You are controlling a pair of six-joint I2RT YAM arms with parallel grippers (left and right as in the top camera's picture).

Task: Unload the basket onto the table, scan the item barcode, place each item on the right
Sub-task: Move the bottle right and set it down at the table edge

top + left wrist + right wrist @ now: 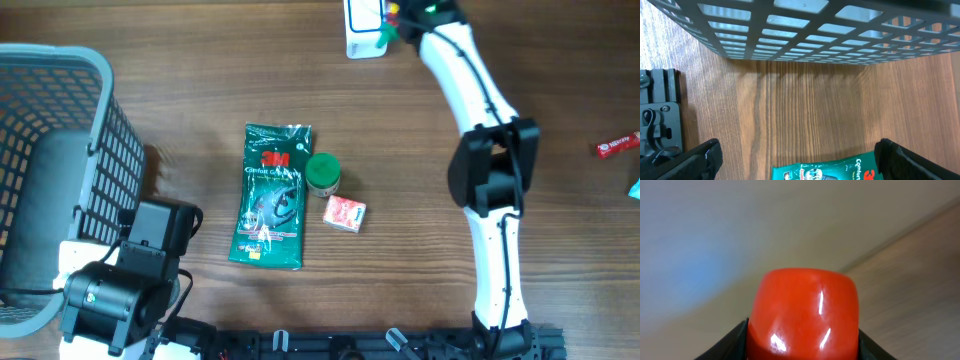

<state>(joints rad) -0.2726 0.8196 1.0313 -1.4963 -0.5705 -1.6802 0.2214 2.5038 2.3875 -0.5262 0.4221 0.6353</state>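
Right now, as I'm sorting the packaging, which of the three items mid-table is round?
The small green-capped jar: round from above, while the flat green packet and little red box beside it are rectangular.

Wooden table (200, 80) bears basket (108, 150), packet (270, 195), jar (322, 173), box (345, 213).

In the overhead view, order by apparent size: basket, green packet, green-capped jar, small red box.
1. basket
2. green packet
3. green-capped jar and small red box: look alike, unranked.
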